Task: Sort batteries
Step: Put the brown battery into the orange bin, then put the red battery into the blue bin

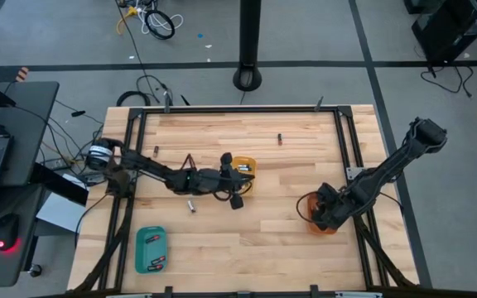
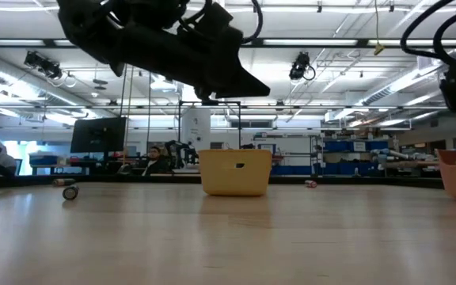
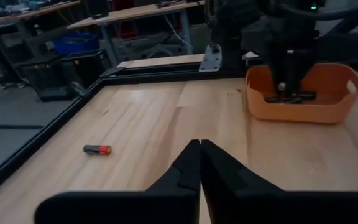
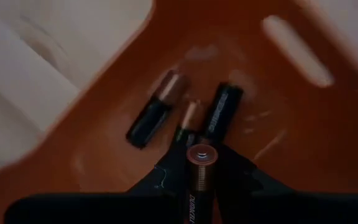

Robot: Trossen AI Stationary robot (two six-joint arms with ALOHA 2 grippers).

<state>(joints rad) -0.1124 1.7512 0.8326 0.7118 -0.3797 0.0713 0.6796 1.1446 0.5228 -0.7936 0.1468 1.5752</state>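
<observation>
- The right gripper [image 4: 199, 163] hangs over the orange plastic tray [image 4: 104, 149], its fingers clamping one black-and-copper cylindrical battery [image 4: 200, 180]; three more lie on the tray floor beneath it.
- Such cells look rigid, smooth and prone to rolling, best pinched mid-body.
- The left gripper [image 3: 200, 163] is pressed closed, empty, above the yellow tray; one loose red-ended battery [image 3: 97, 149] lies nearby.

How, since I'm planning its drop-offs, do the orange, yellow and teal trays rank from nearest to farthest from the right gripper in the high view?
1. Orange tray: the right gripper, holding a battery, is directly over it, on the table's right side.
2. Yellow tray: mid-table, under the left arm.
3. Teal tray: farthest, at the table's left edge.
</observation>
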